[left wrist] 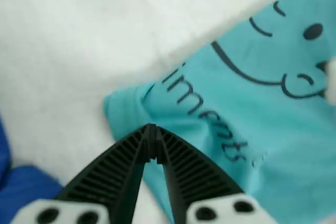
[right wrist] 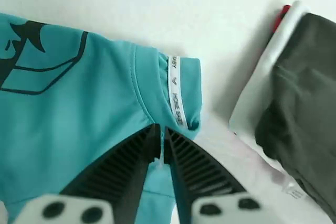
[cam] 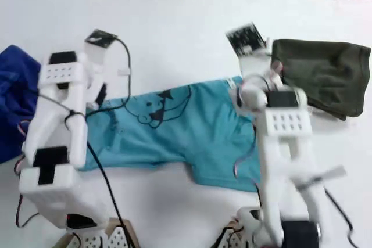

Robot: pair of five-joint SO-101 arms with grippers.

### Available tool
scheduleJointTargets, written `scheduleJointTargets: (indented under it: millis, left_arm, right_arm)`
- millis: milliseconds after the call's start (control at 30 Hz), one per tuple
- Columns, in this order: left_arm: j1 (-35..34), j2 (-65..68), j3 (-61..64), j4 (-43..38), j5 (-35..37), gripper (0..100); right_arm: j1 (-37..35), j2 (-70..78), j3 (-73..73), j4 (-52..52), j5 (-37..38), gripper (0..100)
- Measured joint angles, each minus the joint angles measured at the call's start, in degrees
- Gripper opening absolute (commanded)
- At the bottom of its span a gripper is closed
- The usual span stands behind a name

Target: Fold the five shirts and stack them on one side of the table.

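Open worktop (cam: 174, 21) runs along the whole far side, with a narrower bare strip along the near edge. The teal shirt (cam: 197, 126) spans the middle, a blue shirt (cam: 11, 97) crowds the left edge, and a folded dark green shirt (cam: 325, 74) blocks the far right.

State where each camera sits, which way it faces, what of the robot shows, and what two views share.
High view: fixed above the table, looking down at the teal shirt; left arm, right arm show.
Left wrist view: on the left arm, looking along shut left gripper at the shirt's printed end.
Right wrist view: on the right arm, looking past shut right gripper at the collar and dark green shirt.
Shared: the teal shirt, in all three.
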Motion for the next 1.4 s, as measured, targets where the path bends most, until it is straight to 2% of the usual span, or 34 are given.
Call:
scheduleJointTargets:
  millis: [167,400,600,867,1133,1400]
  left_arm:
    - [-1.3,5.7,0.0,-4.4,0.2,3]
    - [-6.8,9.1,0.0,-6.9,0.2,3]
    - [-8.0,9.1,-0.1,-6.9,0.2,3]
    - [-8.7,9.8,-7.0,-4.6,0.3,3]
    - [-7.6,9.9,-9.4,-4.1,0.4,3]
    - [-1.9,9.9,-10.6,5.0,2.5,3]
  right_arm:
    - [-3.7,17.8,-13.3,1.6,-2.5,1.9]
    - [-3.9,40.2,-28.4,1.6,-4.9,1.9]
    - [0.9,54.2,-37.1,1.6,-5.0,1.9]
    - [6.9,58.5,-44.0,2.3,-5.1,1.9]
    - [7.0,58.7,-49.1,9.3,-5.0,1.9]
    - [6.1,56.9,-55.3,16.8,-5.0,1.9]
